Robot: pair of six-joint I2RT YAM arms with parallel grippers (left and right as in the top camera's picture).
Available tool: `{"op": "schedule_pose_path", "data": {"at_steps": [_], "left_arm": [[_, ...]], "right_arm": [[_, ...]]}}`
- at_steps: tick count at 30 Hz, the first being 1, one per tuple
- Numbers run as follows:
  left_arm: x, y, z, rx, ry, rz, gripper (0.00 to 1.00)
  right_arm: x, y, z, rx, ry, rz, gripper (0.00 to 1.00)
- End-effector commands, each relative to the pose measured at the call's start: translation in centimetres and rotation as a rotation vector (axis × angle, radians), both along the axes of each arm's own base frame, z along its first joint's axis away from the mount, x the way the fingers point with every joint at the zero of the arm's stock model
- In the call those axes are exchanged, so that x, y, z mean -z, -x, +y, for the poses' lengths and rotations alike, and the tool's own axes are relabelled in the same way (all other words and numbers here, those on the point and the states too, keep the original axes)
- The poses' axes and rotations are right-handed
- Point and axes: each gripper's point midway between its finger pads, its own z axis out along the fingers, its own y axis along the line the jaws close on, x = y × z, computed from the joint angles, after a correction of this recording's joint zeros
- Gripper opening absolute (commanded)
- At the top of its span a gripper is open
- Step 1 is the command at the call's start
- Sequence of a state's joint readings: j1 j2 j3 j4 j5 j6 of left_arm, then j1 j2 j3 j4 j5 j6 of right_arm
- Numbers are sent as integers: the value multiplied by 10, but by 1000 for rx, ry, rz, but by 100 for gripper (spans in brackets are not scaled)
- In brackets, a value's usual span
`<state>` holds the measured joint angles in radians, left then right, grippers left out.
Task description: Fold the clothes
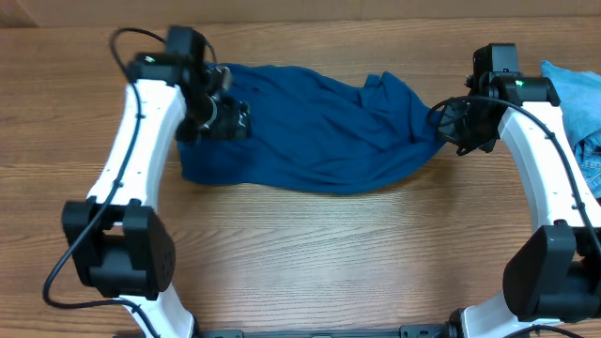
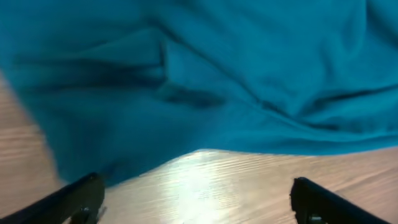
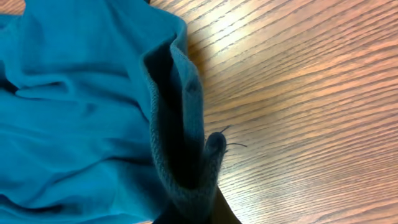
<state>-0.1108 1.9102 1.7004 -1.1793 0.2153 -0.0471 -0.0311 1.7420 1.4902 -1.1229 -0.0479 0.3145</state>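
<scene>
Wood-grain table (image 1: 310,244) stretches under both our arms, and the blue shirt (image 1: 319,127) lies across its far half, rumpled and bunched rather than flat, reaching from one arm to the other. Our right gripper (image 1: 462,127) is clamped on the shirt's right end; its wrist view shows a rolled ridge of knit running down into the closed jaws. Our left gripper (image 2: 196,199) hangs over the shirt's left end, fingers spread wide with nothing between them, the near hem and pale wood below.

We judge the main risk to be a one-sided pull. With only the right end held, any tug would drag the whole shirt sideways instead of spreading it. That pinch also looks like a gathered fold, maybe several layers, so a fold led from it could come out crooked. On the left, closing where we hover might catch only a top wrinkle, or miss the hem altogether.

Off to the right, a light-blue cloth (image 1: 568,80) and a denim piece (image 1: 590,160) lie just beyond our right arm, so a drag that way could tangle them. A black cable loop (image 1: 439,120) sits just beside the pinched end and could snag it
</scene>
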Motion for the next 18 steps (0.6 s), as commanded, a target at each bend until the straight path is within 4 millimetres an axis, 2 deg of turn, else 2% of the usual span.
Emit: {"op": "schedule_pose_path", "data": {"at_steps": [1, 5, 7, 9, 15, 18], "left_arm": [[39, -5, -9, 114, -29, -17, 94], [65, -17, -10, 107, -30, -13, 90], [78, -31, -12, 108, -27, -43, 91], [84, -36, -17, 113, -7, -54, 91], [99, -41, -26, 127, 36, -48, 91], [106, -35, -33, 135, 83, -13, 86]], "right_arm": [[-3, -2, 3, -2, -12, -12, 4], [-3, -1, 3, -2, -12, -11, 4], [-3, -2, 3, -3, -11, -11, 4], [-3, -1, 3, -2, -12, -11, 4], [-3, -1, 3, -2, -11, -8, 4], [-3, -1, 3, -2, -11, -8, 4]]}}
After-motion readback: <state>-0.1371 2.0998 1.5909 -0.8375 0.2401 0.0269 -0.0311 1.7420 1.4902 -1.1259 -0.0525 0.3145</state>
